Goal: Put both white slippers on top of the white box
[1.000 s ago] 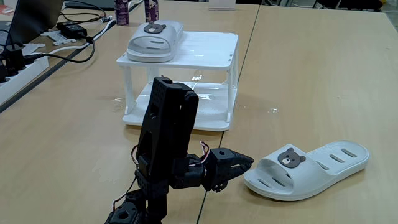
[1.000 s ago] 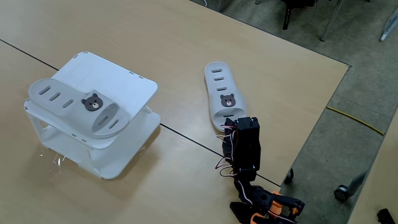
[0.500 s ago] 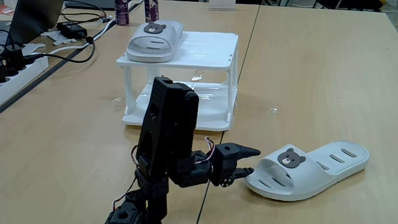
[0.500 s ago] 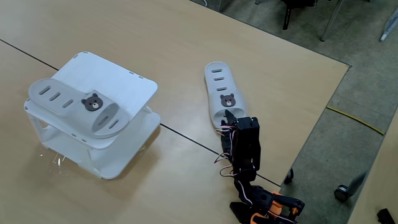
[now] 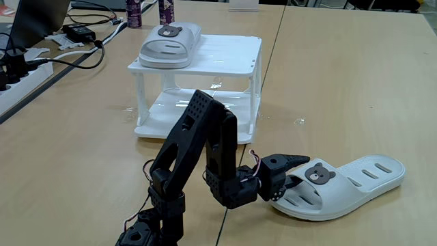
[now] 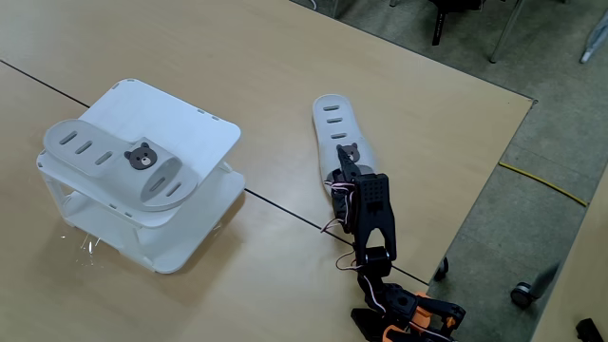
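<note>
One white slipper [image 5: 351,179] [image 6: 332,128] lies flat on the table, its bear badge toward the arm. My gripper [image 5: 290,172] [image 6: 344,169] is open at the slipper's strap end, one finger above the badge and the other low at the strap's mouth. The second white slipper [image 5: 171,44] [image 6: 114,163] rests on the flat top of the white box [image 5: 229,53] [image 6: 195,123], along one side of it. The box's other half is bare. It stands further out on the table, apart from the arm.
A laptop [image 5: 37,20], a power strip [image 5: 17,78] and cables lie at the back left in a fixed view, with bottles [image 5: 134,12] behind the box. The table edge [image 6: 494,161] runs close to the slipper and arm base, floor beyond it.
The arm has unfolded and reached forward to the slipper on the table. The gripper went from shut to open and now sits at the strap. Neither slipper has moved.
</note>
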You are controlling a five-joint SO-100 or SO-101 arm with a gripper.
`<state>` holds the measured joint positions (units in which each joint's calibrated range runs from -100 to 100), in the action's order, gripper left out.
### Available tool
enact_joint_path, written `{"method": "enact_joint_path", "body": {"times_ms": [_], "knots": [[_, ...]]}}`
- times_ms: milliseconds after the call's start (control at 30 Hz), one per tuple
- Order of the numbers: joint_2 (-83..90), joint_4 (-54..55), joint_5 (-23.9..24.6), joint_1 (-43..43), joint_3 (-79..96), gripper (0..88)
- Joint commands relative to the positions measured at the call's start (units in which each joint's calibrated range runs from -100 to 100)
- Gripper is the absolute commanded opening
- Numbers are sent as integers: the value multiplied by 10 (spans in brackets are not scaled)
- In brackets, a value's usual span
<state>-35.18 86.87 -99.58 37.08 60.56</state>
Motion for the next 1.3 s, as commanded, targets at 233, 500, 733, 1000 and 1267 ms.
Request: {"method": "enact_joint_path", "body": {"times_ms": [233,500,733,1000,1267], "knots": [[-58,-64,-4,26,-201,200],[-58,-103,-4,35,-240,193],[-58,-103,-4,33,-231,5],[-49,-128,-4,35,-240,8],[174,-463,-4,61,-367,8]]}}
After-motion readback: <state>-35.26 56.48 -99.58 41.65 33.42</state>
